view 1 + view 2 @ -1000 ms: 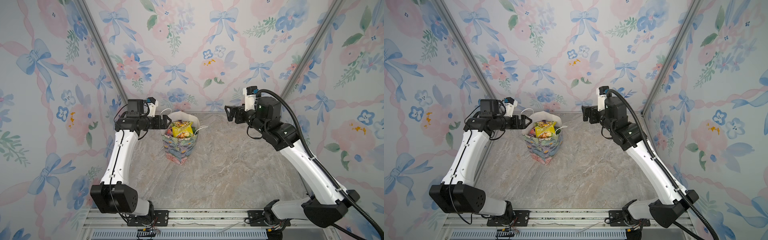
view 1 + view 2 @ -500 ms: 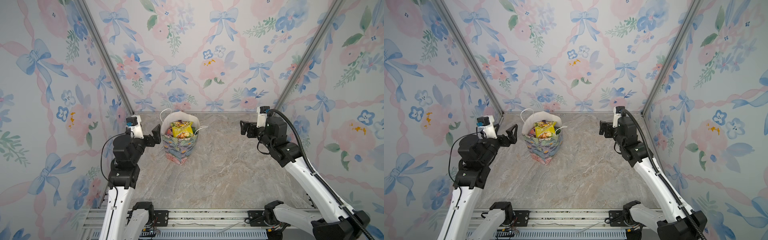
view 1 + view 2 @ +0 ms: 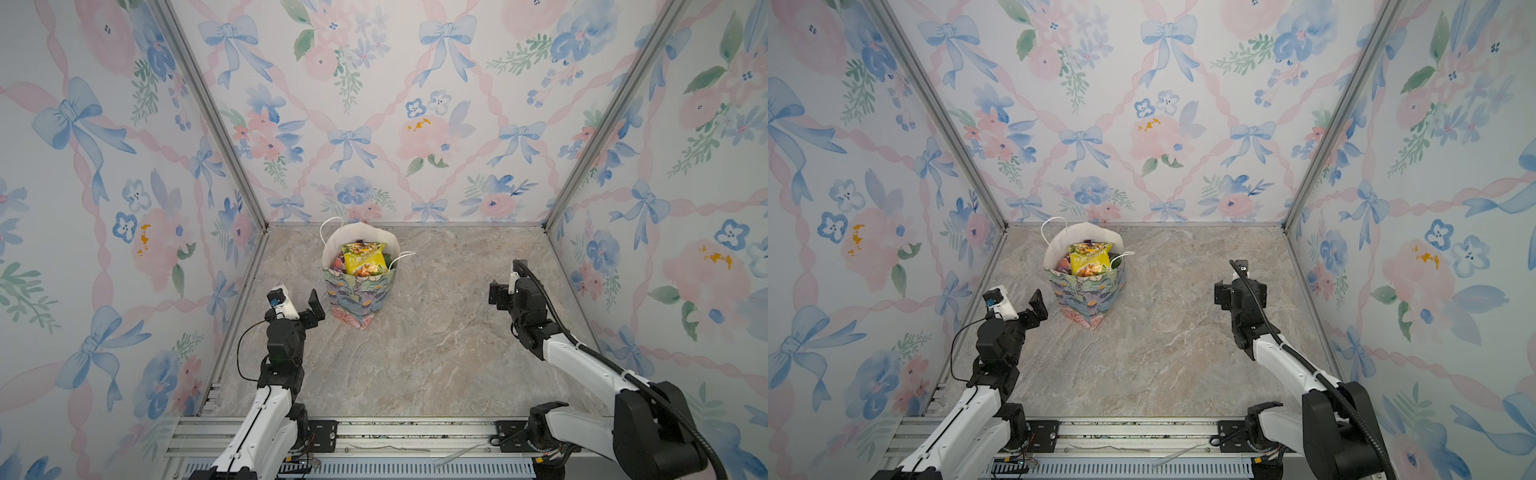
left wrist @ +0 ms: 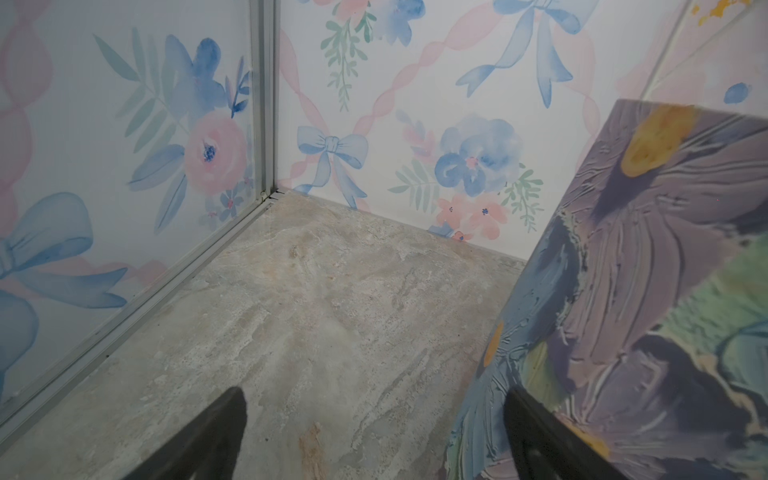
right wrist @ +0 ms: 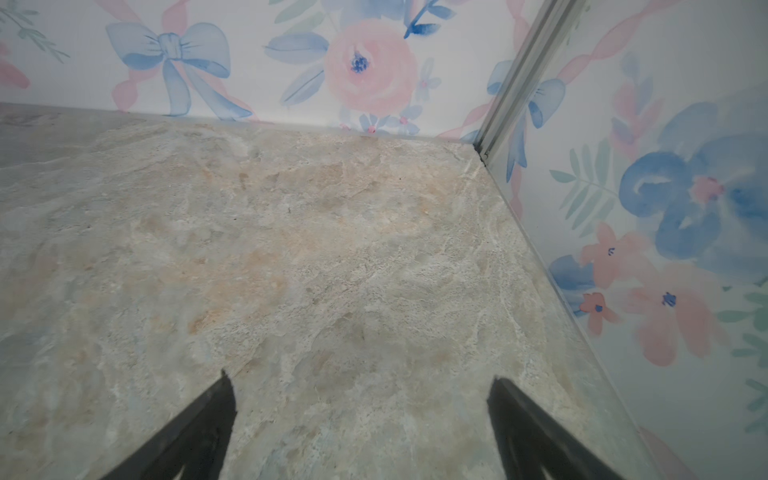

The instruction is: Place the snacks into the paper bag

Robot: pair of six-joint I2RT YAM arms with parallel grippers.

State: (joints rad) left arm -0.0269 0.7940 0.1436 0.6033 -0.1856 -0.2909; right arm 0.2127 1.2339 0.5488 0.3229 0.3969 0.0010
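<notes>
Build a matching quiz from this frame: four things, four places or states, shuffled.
Things
1. pastel floral paper gift bag
2. glossy yellow snack packet
3. left black parallel gripper
4. right black parallel gripper

States
a. open, close beside the bag
b. open, over bare grey marble-pattern tabletop, away from the bag
c. standing upright, mouth open
d. poking up inside the bag

Pairs: 1-c, 2-d, 3-a, 4-b

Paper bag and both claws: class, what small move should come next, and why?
Probably pull the left claw and right claw back to rest: both are open and empty, the snacks sit inside the paper bag, and no packet shows on the table.
</notes>
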